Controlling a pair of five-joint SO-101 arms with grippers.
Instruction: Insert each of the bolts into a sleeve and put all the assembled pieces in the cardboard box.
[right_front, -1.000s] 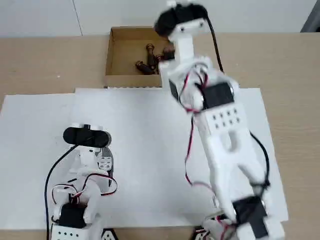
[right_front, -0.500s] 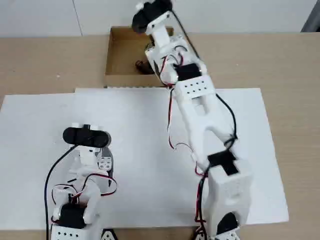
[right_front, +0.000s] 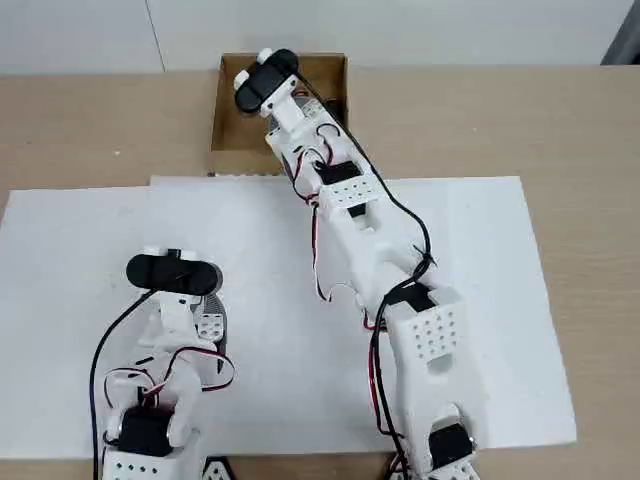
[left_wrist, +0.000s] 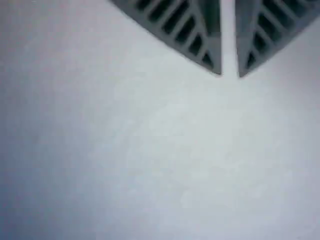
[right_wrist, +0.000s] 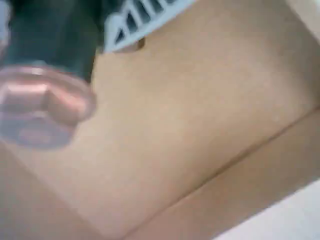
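Observation:
My right arm stretches over the cardboard box (right_front: 228, 112) at the table's far side, and its wrist covers the box's middle. In the right wrist view my right gripper (right_wrist: 87, 47) hangs just above the box floor (right_wrist: 200, 115), shut on an assembled piece. That piece is a dark sleeve (right_wrist: 50, 35) with the bolt's hex head (right_wrist: 40, 112) sticking out of it. One grey finger (right_wrist: 137, 22) shows beside the sleeve. My left gripper (left_wrist: 228, 70) is shut on nothing, low over the white paper, near the front left (right_front: 205, 328).
A large white paper sheet (right_front: 80, 260) covers the table (right_front: 580, 120) between the arms and the box. The box's walls rise around the right gripper. Bare wood lies to the left and right of the box.
The right arm has swung left and down, from the box's right rim to over its middle. The pieces lying in the box are now partly hidden under it. The left arm has kept still.

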